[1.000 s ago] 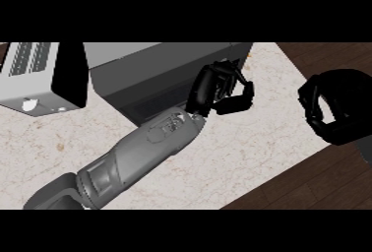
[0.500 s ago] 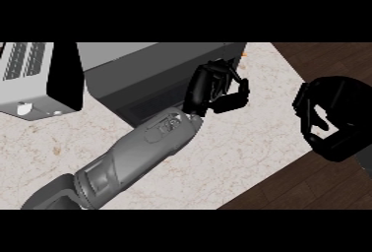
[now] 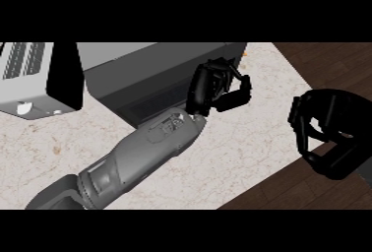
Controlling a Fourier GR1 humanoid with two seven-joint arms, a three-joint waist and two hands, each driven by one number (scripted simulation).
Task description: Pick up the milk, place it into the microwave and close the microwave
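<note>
milk: not visible in head view; position cannot be told. microwave (image 3: 156,74): dark grey box at rear of pale stone surface (image 3: 240,142), a separate white appliance at its left. left hand (image 3: 218,88): fingers curled, at microwave's front right corner; what it holds, if anything, not discernible. right hand (image 3: 327,133): fingers curled, empty, over surface's right edge.

The left hand (image 3: 218,91), fingers curled, hovered at the microwave (image 3: 156,69)'s three o'clock edge; the right hand (image 3: 327,130) curled at three o'clock.
</note>
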